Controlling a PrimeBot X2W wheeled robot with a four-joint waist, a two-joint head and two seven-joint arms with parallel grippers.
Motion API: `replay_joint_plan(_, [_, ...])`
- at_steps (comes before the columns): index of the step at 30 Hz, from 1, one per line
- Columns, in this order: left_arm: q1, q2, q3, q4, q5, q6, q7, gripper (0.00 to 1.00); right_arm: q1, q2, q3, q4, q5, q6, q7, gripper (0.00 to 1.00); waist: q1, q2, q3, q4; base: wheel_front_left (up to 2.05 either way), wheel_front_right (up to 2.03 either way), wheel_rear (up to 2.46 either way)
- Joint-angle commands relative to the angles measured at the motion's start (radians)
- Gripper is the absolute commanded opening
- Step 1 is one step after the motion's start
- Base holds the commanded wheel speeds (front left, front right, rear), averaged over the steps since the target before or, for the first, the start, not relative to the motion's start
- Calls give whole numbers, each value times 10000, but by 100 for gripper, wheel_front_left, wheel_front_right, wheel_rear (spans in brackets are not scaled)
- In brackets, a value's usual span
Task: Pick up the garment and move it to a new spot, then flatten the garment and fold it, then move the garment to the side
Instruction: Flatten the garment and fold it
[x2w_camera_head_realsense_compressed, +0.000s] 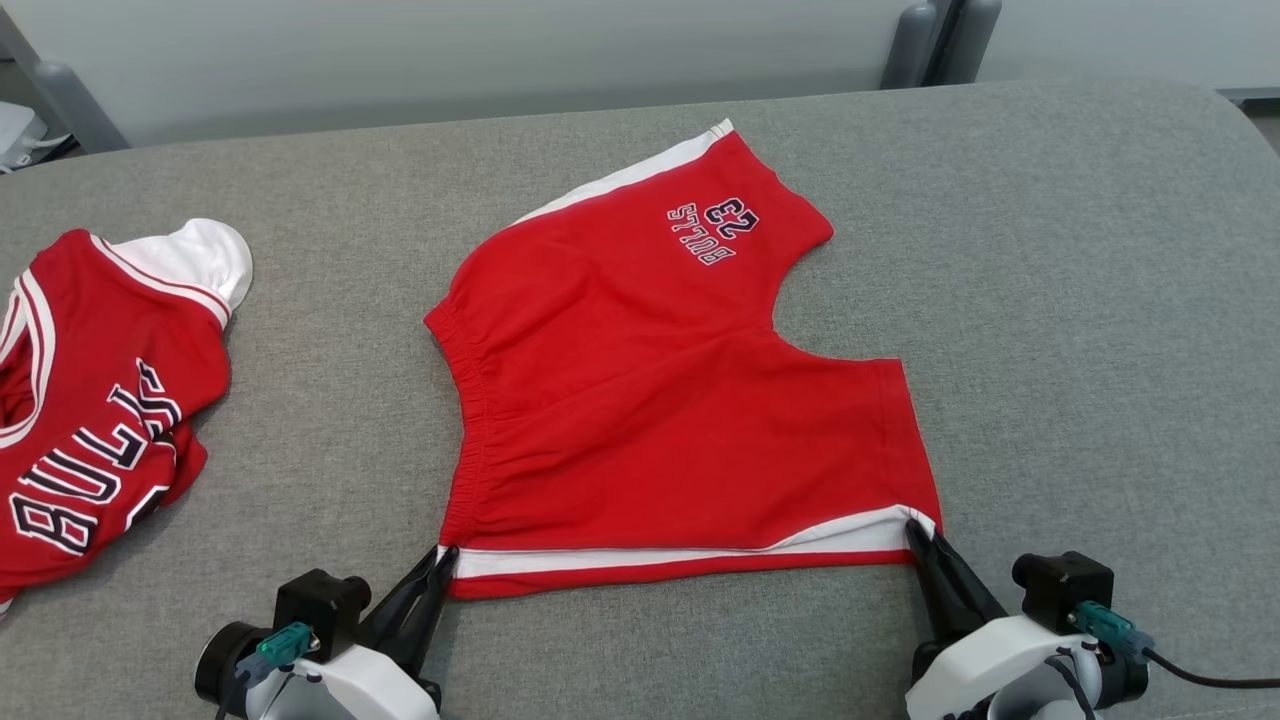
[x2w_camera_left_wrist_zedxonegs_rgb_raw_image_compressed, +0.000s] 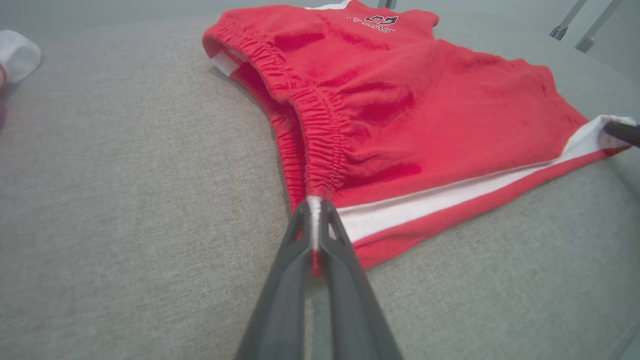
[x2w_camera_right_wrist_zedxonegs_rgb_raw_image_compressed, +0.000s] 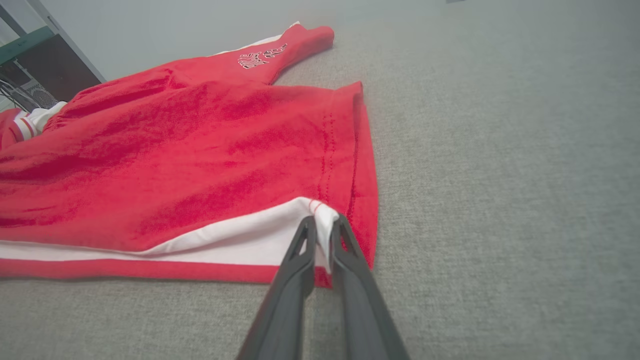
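Nearest us, at seven o'clock in the head view, our left gripper (x2w_camera_head_realsense_compressed: 442, 566) had its fingers pinched shut on the near waistband corner of the red shorts (x2w_camera_head_realsense_compressed: 650, 400). At five o'clock our right gripper (x2w_camera_head_realsense_compressed: 920, 535) was likewise closed on the near leg-hem corner, with the white stripe (x2w_camera_head_realsense_compressed: 620, 558) caught between its fingers. The near edge ran fairly straight between the two grips.

The shorts lay spread at the centre of the grey padded surface (x2w_camera_head_realsense_compressed: 1050, 300), waistband (x2w_camera_head_realsense_compressed: 470, 400) toward nine o'clock and the far leg (x2w_camera_head_realsense_compressed: 760, 170) reaching to twelve. We judged the cloth light, soft and limp. It would sag and drag rather than keep its shape, so the two held corners seemed the right hold, lifted evenly.

A red jersey (x2w_camera_head_realsense_compressed: 100, 400) lay well apart at nine o'clock, crowding that side. Open room showed from one to four o'clock, and the surface's far edge ran along twelve.
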Motion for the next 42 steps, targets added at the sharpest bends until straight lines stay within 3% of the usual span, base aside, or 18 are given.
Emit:
replay_joint_plan(1, [-167, 252, 326, -272, -130, 67, -1, 0, -151, -54, 236, -271, -164, -29, -63, 0, 0, 0, -11, -29, 0, 0, 0])
replay_joint_plan(7, [-42, 264, 344, -981, -546, 31, 24, 0, 14, -54, -167, -1436, -591, -29, -63, 0, 0, 0, -55, -169, 0, 0, 0])
replay_joint_plan(17, [742, 807, 252, -3754, -1655, -48, 760, 0, 874, -373, -709, -3952, -930, -29, -63, 0, 0, 0, -353, -429, 0, 0, 0])
replay_joint_plan(27, [2467, 1423, 420, -6640, -2398, 445, 2061, 0, 2364, -872, -1006, -5764, -733, -29, -63, 0, 0, 0, -496, -714, 0, 0, 0])
replay_joint_plan(33, [2136, 1059, 341, -6590, -3186, 399, 2291, 0, 1618, -743, -1270, -4597, -1064, -29, 83, 0, 0, 0, -497, -654, 0, 0, 0])
replay_joint_plan(42, [-68, -120, 34, -3977, -4991, -14, 1878, 0, -1757, -575, -886, -863, -1238, -29, 154, 0, 0, 0, -242, -214, 0, 0, 0])
